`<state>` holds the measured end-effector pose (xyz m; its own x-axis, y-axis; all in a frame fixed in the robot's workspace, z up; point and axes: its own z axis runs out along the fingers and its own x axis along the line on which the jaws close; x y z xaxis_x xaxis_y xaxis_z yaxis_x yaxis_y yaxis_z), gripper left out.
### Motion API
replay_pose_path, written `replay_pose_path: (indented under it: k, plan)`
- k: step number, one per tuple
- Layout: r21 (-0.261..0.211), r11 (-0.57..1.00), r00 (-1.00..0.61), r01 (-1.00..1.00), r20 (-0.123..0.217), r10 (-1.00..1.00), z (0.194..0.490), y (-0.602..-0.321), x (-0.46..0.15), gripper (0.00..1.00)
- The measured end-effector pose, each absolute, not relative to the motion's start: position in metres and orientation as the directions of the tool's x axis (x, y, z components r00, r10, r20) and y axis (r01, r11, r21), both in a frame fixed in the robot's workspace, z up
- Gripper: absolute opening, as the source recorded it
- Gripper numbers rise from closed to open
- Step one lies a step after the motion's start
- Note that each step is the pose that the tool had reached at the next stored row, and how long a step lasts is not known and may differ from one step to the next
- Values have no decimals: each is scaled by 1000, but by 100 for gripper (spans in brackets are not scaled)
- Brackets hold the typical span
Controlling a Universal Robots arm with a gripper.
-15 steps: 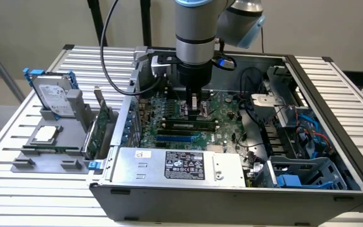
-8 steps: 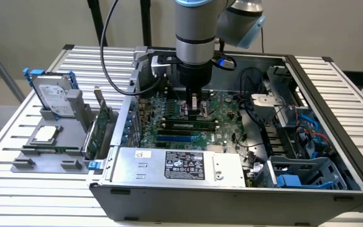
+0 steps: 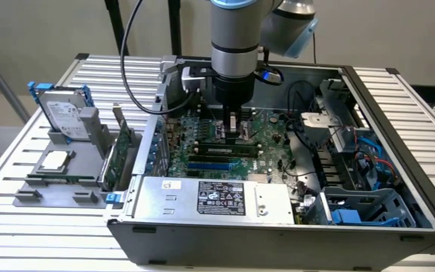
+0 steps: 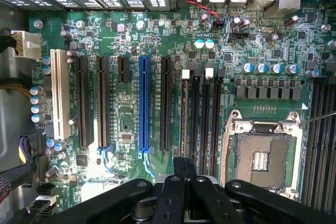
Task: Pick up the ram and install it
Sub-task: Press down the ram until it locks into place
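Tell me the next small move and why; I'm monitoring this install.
Probably ease straight down, slowly. The ram seems to stand in a memory slot beside the CPU socket already, with the closed gripper at its top edge. Whether it is pressed fully home is hard to confirm.

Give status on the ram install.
Done: the ram appears picked up, and stands in a memory slot, under the closed gripper. In hand: the gripper hangs low inside the case, over the memory slots. Left: at most pressing it fully home; the ram is already in a slot.
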<state>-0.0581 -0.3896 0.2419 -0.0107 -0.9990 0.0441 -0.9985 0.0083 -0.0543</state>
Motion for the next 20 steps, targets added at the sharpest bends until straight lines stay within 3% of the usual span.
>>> replay_pose_path:
  k: [20]
  plan:
    - [-11,8,-9,-1000,45,-999,224,-386,-50,0]
